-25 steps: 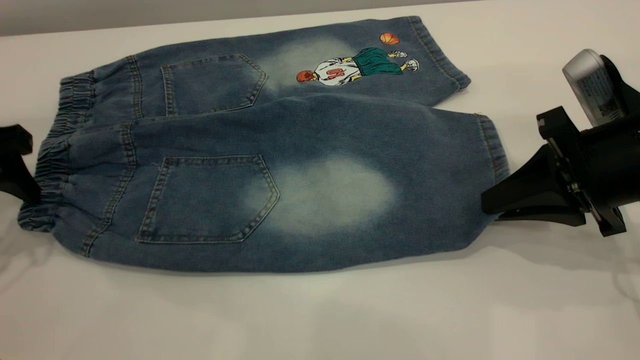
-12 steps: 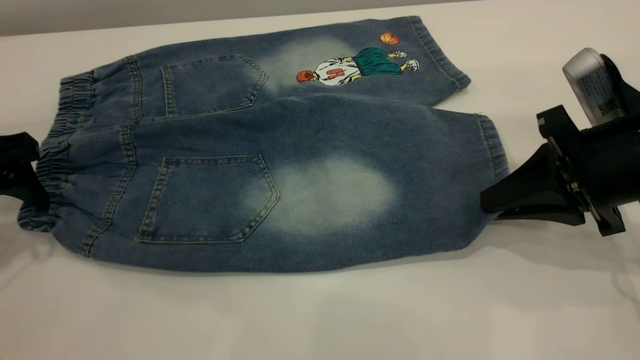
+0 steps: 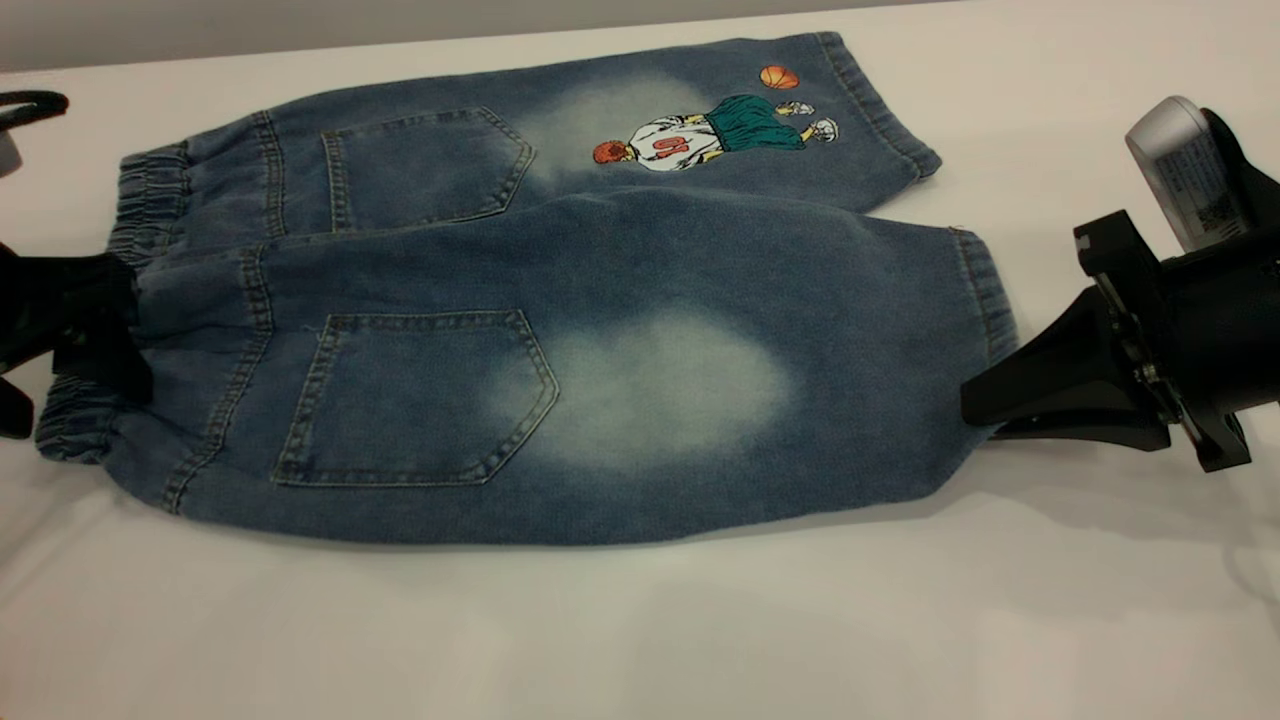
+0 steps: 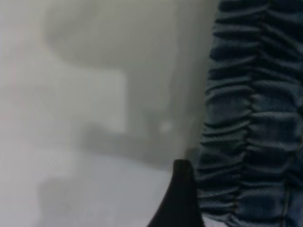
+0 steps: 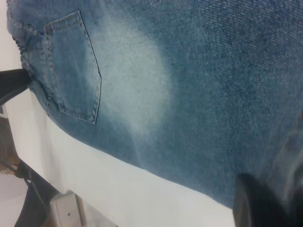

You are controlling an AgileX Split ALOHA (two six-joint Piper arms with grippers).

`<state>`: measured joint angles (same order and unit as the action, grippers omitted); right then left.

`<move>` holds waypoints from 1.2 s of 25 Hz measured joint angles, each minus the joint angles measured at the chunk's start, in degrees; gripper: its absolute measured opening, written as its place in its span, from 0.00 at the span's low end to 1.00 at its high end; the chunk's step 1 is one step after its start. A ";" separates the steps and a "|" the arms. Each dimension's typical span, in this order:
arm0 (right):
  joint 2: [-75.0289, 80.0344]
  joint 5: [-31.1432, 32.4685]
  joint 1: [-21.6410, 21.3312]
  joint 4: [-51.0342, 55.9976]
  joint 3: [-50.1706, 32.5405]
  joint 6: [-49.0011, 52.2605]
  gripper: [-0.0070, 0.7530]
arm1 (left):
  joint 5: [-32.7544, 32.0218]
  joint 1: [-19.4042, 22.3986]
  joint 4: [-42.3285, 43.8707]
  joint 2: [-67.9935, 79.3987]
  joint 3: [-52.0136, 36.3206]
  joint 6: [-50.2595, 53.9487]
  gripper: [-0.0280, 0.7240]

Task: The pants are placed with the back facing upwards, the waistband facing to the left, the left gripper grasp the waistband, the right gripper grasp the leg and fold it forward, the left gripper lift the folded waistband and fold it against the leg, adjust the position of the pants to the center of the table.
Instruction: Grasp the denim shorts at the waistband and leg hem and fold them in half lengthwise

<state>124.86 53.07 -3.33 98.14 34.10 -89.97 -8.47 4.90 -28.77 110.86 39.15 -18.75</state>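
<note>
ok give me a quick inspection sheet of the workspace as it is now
surface: plain white table, bare around the garment
job's things: blue washed-denim pants flat, back up, waistband left; plain leg nearest the camera
clutter: nothing seen
grippers: plain black left gripper at the waistband, grip unclear; black right gripper with silver cylinder at the plain leg's hem, grip unclear
cables: dark loop at the far left edge
surroundings: grey strip behind the table

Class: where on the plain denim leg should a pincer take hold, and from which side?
Grip the stitched hem cuff of the plain leg, coming in low from the exterior view's right: that edge is thick and overhangs nothing on the table.
</note>
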 joint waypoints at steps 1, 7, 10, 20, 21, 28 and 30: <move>0.00 0.03 0.00 0.00 0.00 0.00 0.03 | 0.00 0.00 0.00 0.41 0.00 0.00 0.80; 0.00 0.65 0.00 0.00 0.00 0.00 0.03 | 0.85 0.00 -0.23 3.09 0.00 -0.09 0.80; 0.00 0.79 0.00 0.00 0.00 0.00 0.03 | 1.11 0.00 -1.06 3.14 0.04 -0.13 0.79; 0.00 1.08 0.00 0.00 0.00 0.00 0.03 | 1.28 0.04 -2.00 3.39 0.04 -0.02 0.29; 0.00 1.08 0.00 0.00 0.00 0.00 0.03 | 1.23 0.04 -2.09 3.38 0.04 -0.02 0.24; 0.00 5.47 0.00 1.08 0.00 0.00 0.03 | -1.88 0.09 -1.50 3.33 1.12 -0.61 0.23; 0.00 6.63 0.00 1.08 0.00 0.00 0.03 | -4.76 0.09 -1.42 3.33 2.25 -1.29 0.23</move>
<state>124.86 59.69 -3.33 99.22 34.10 -89.97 -13.24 4.99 -30.19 114.19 41.40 -20.04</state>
